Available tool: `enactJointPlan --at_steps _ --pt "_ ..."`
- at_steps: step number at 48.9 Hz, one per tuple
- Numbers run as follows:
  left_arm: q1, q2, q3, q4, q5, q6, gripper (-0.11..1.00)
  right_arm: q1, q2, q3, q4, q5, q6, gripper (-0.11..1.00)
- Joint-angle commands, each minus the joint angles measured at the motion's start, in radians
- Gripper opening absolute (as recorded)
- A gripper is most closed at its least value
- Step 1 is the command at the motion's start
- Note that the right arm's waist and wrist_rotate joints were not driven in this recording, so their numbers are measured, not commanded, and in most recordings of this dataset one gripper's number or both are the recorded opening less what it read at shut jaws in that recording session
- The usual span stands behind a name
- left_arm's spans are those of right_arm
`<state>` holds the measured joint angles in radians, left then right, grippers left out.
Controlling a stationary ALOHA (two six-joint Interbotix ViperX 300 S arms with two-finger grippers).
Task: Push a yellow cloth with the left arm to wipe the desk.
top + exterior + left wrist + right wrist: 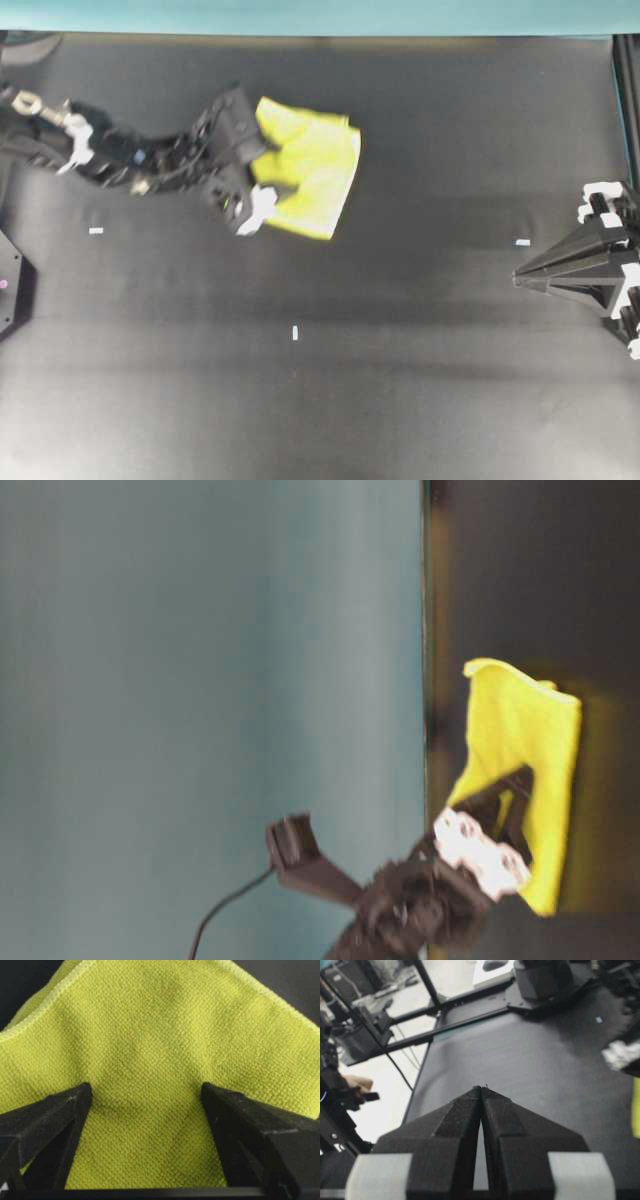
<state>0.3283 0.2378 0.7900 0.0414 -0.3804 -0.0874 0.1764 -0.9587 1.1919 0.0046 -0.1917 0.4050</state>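
1. Work surface: the wide, flat, matte black desk fills most of the overhead view and carries a few small white tape marks.
2. Cloth: the soft, roughly square, lemon-yellow woven cloth lies on the desk in the upper middle of the overhead view, left of centre and near the far edge, where a teal backdrop begins. Its surface is rumpled, not flat.
3. Left arm: the slim black jointed left arm with white clips reaches in from the left edge of the overhead view. Its black two-finger left gripper sits on the left side of the cloth.
4. Left end effector state: in the left wrist view the fingers are spread wide apart. Both tips rest on the cloth, with bare fabric between them. The fabric dimples at each tip. Nothing is clamped between the fingers.
5. The table-level view shows the same cloth with the left gripper on it.
6. Right arm: the matching black right gripper is at the right edge of the overhead view, well apart from the cloth.
7. Right end effector state: in the right wrist view the right gripper has its fingertips pressed together, and it holds nothing.
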Motion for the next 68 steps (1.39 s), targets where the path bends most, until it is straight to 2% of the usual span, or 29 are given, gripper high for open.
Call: enactJointPlan --at_steps 1,8,24,46,59,68 --pt "-0.057 -0.054 0.061 0.003 -0.043 -0.031 0.87 0.000 0.008 -0.005 0.006 -0.005 0.000 0.00" --pt "-0.120 -0.104 0.144 0.003 -0.064 -0.066 0.87 0.002 0.008 -0.005 0.008 -0.006 0.000 0.00" --pt "-0.296 -0.141 0.250 0.002 -0.071 -0.071 0.87 0.002 0.006 -0.005 0.008 -0.005 0.000 0.00" --pt "-0.566 -0.156 0.258 0.002 -0.038 -0.069 0.87 0.000 0.003 -0.005 0.008 -0.005 -0.002 0.00" --pt "-0.712 -0.176 0.256 0.003 0.048 -0.072 0.87 0.000 0.003 -0.005 0.008 -0.005 -0.002 0.00" --pt "-0.775 -0.184 0.249 0.003 0.060 -0.074 0.87 0.002 0.003 -0.005 0.008 -0.005 -0.002 0.00"
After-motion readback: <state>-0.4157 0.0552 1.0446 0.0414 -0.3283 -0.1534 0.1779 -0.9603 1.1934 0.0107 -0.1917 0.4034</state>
